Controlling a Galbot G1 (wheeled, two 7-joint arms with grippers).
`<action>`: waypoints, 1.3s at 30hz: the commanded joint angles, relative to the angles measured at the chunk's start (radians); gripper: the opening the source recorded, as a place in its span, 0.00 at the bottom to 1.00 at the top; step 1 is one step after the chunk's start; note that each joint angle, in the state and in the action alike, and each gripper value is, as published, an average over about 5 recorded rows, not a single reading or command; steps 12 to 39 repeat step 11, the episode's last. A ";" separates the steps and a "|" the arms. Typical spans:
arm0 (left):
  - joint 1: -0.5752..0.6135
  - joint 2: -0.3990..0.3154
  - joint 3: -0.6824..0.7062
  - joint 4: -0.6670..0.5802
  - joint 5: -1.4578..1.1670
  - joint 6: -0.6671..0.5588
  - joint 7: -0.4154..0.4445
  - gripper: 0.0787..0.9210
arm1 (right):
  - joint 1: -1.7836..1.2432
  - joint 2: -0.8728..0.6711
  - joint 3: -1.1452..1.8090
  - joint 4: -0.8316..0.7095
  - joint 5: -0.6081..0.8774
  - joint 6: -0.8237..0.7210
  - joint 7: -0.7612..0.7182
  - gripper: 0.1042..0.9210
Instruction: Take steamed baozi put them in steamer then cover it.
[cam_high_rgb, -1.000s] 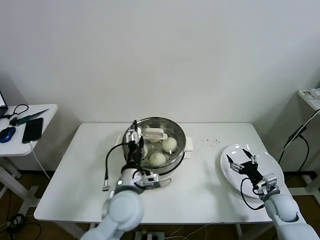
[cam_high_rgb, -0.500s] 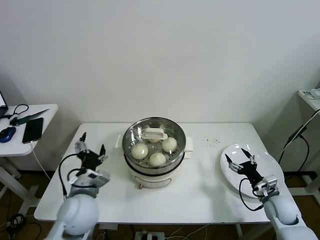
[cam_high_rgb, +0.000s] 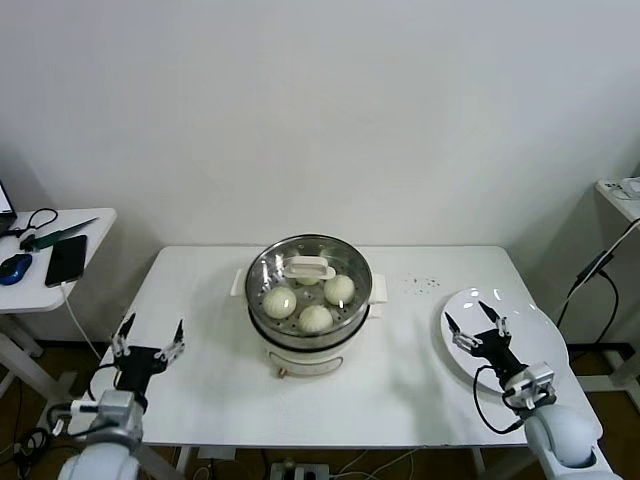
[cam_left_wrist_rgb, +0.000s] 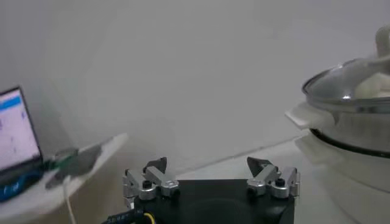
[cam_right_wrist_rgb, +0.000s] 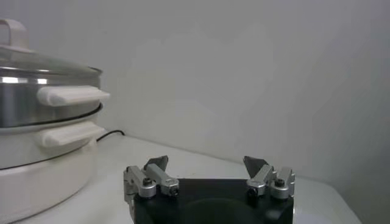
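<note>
The left gripper (cam_high_rgb: 149, 342) has pulled back from the steamer (cam_high_rgb: 308, 300) to the lower left of the frame, jaws spread and empty. The cover (cam_high_rgb: 308, 275) sits on the pot at centre, baozi (cam_high_rgb: 279, 301) visible beneath the glass. The right gripper (cam_high_rgb: 473, 324) hovers, released, over the plate (cam_high_rgb: 535, 325) at lower right. The job looks finished.

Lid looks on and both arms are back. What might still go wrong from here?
1. The clear glass lid hides part of the shiny steel steamer; only three cream-white buns show, so one may be missing.
2. The open right tool hovers over the flat white plate and might clip it.
</note>
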 joint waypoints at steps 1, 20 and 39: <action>0.102 -0.071 -0.097 0.035 -0.217 -0.196 0.024 0.88 | -0.031 0.040 0.016 0.039 -0.007 0.005 0.010 0.88; 0.111 -0.078 -0.090 0.023 -0.199 -0.198 0.037 0.88 | -0.051 0.041 0.027 0.052 -0.004 0.006 0.010 0.88; 0.111 -0.078 -0.090 0.023 -0.199 -0.198 0.037 0.88 | -0.051 0.041 0.027 0.052 -0.004 0.006 0.010 0.88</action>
